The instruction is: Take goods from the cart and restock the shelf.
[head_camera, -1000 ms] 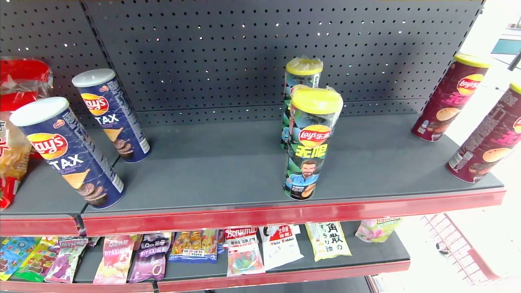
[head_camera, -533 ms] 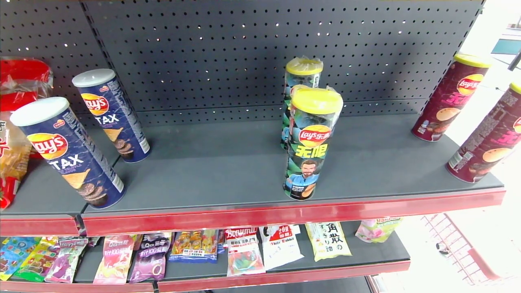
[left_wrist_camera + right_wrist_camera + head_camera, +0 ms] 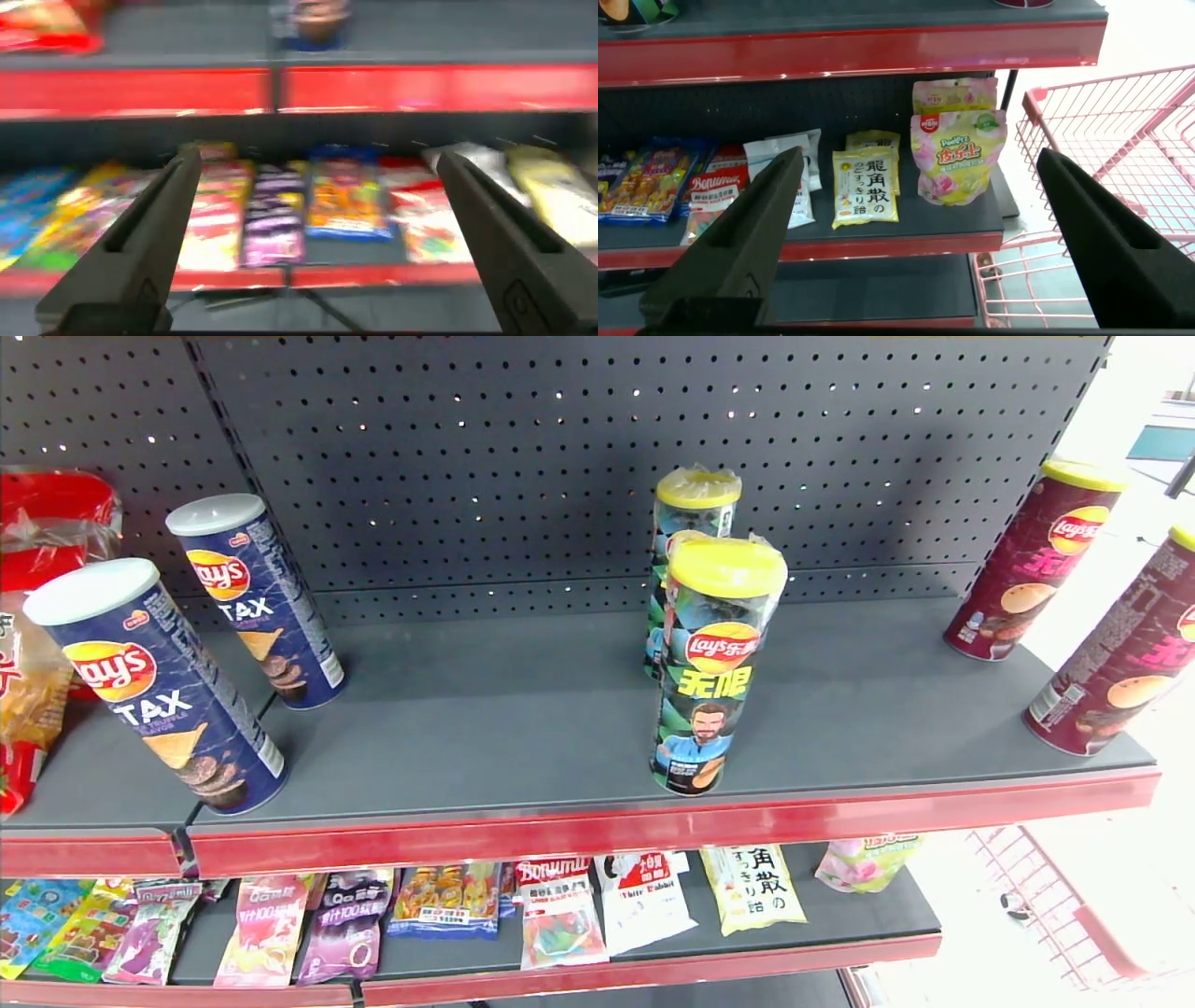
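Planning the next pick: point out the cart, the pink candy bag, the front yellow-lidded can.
cart [image 3: 1102, 140], right wrist view, wire side wall
pink candy bag [image 3: 959, 159], right wrist view, front face
front yellow-lidded can [image 3: 714, 672], head view, label

Left claw [image 3: 318, 157]: in front of the lower shelf [image 3: 374, 277] — snack packets [image 3: 341, 201] lie in a row beyond it.
Right claw [image 3: 920, 154]: in front of that shelf's right end; snack bags [image 3: 957, 154] beyond it, cart [image 3: 1106, 81] past the shelf end.
Upper shelf [image 3: 523, 728]: above both claws — left chip cans [image 3: 154, 686], middle chip cans [image 3: 714, 663], right chip cans [image 3: 1111, 644], each pair one behind the other.
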### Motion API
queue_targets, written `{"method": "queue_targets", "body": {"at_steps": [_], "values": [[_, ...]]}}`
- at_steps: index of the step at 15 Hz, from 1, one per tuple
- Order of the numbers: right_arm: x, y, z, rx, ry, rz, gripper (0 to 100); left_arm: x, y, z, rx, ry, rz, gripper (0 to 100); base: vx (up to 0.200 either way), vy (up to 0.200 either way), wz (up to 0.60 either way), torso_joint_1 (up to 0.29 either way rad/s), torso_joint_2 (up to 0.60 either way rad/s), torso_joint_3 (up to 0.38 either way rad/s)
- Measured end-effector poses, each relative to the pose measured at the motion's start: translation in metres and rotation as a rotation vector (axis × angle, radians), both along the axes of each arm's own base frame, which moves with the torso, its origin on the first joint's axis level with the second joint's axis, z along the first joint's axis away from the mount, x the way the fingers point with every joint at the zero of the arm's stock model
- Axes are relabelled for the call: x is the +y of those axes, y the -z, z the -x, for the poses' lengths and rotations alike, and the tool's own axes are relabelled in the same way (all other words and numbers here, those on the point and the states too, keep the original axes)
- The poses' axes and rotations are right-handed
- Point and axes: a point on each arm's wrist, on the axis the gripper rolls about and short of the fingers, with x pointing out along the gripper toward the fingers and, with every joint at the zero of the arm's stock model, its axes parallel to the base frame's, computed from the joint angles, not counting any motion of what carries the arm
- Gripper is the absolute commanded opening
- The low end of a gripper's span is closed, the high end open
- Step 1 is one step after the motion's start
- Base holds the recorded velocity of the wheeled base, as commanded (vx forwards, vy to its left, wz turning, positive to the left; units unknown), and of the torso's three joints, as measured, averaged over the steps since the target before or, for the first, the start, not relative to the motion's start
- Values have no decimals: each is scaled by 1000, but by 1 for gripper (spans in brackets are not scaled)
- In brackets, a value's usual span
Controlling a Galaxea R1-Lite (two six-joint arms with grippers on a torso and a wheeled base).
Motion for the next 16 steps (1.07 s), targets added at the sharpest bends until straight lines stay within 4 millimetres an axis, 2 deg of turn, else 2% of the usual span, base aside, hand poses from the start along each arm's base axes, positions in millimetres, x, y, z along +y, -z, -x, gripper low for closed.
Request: {"method": "queue_targets", "body": {"at_steps": [16], "values": [[0,0,0,0,0,1,100,0,3,0,-2,10,3,100,0,0,0,0,0,0]]}}
